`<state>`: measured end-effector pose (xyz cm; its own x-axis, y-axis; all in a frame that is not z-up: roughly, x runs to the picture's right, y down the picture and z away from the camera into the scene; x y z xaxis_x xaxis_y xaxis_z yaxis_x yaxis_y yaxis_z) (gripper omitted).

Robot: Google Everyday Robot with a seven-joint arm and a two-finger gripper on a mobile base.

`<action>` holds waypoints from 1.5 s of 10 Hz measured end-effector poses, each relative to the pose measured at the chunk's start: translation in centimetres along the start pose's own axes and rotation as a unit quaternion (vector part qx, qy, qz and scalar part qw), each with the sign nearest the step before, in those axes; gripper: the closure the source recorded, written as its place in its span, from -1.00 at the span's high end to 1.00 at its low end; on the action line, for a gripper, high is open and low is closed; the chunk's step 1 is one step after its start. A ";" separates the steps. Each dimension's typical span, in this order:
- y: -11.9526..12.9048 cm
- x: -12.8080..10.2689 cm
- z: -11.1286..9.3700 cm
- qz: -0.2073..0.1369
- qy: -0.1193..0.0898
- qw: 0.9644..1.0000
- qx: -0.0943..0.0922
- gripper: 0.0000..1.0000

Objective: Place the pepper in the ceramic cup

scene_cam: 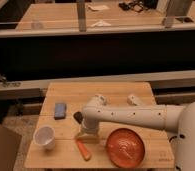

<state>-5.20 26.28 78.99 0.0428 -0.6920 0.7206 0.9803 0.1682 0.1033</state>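
Observation:
The pepper, a small orange-red tapered vegetable, lies on the wooden table near its front edge, between the cup and the plate. The white ceramic cup stands upright at the front left. My white arm reaches in from the right, and the gripper hangs just above and behind the pepper's near end, pointing down. The gripper's lower part blends with the table, so its grip cannot be made out.
A round orange plate sits at the front right, close to the pepper. A blue rectangular object lies at the left. A small pale object rests at the back right. A dark railing and counters stand behind the table.

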 end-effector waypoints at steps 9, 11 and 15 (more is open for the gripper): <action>-0.1 -0.1 -0.4 -0.008 0.010 1.000 -0.003 0.60; -0.5 -0.1 -0.6 -0.014 0.012 1.000 -0.005 0.60; -0.5 -0.2 -0.9 -0.018 0.016 1.000 -0.008 0.60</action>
<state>-5.56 25.65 78.17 0.0142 -0.7188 0.6951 0.9843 0.1324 0.1168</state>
